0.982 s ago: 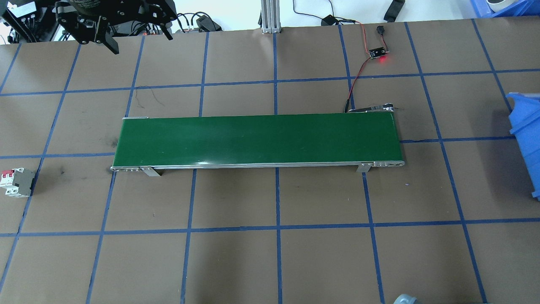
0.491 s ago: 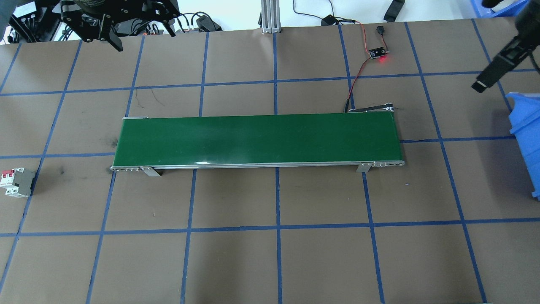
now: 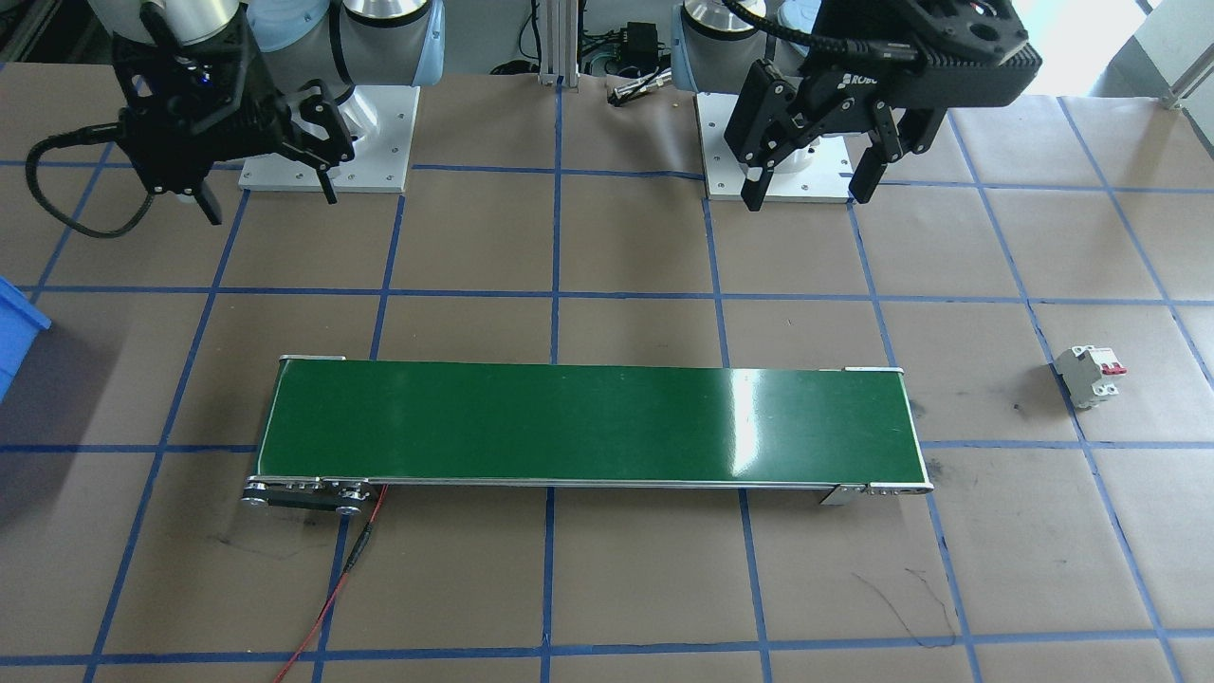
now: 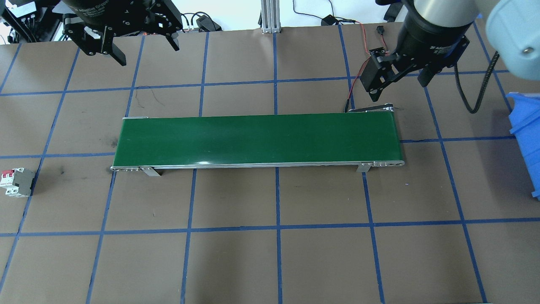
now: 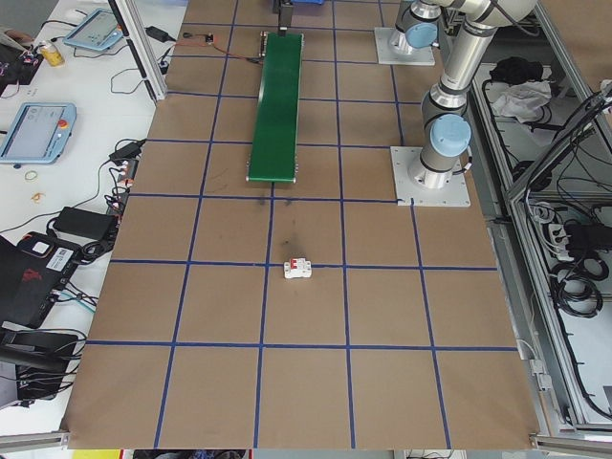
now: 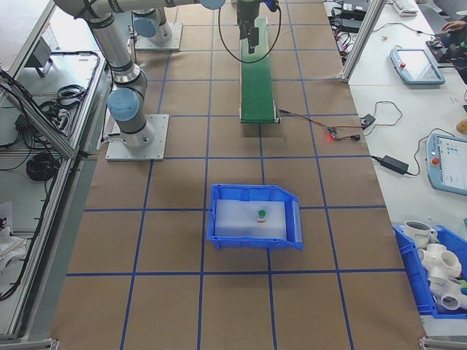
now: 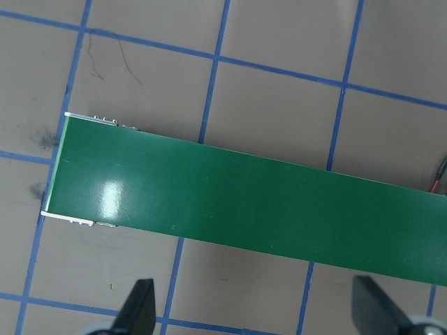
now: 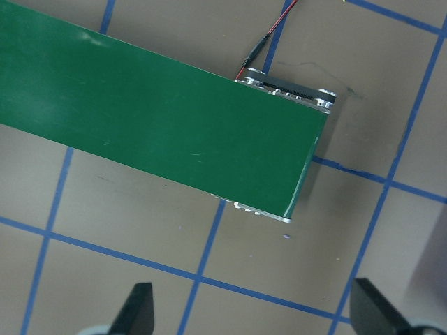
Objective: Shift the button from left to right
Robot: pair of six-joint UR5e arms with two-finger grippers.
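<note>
1. Sitting in the blue bin [image 6: 255, 226] on the robot's right side, the button [image 6: 261, 215] is upright on the bin's pale floor, green cap up, nothing touching it. Visible only in the exterior right view; too small there for detail.
2. Judged from that: transfer looks done, button already on the right side and let go.
3. Conveyor belt [image 4: 257, 139] is bare along its green surface in overhead, front and both wrist views; no button on it.
4. Left gripper [image 4: 131, 40] hovers above the table alongside the belt's left half, fingers spread wide, holding nothing. Left wrist view shows both fingertips far apart with only belt and table between.
5. Right gripper [image 4: 398, 80] hangs above the table just past the belt's right end, near the red wire; fingers apart, nothing between them. Right wrist view confirms the empty gap.
6. Circuit breaker [image 4: 17, 182] with red toggles lies on the table at the left edge, well apart from the belt; not the task item.
7. Left to do, as a judgement: nothing for the button itself; arms perhaps only need parking.
</note>
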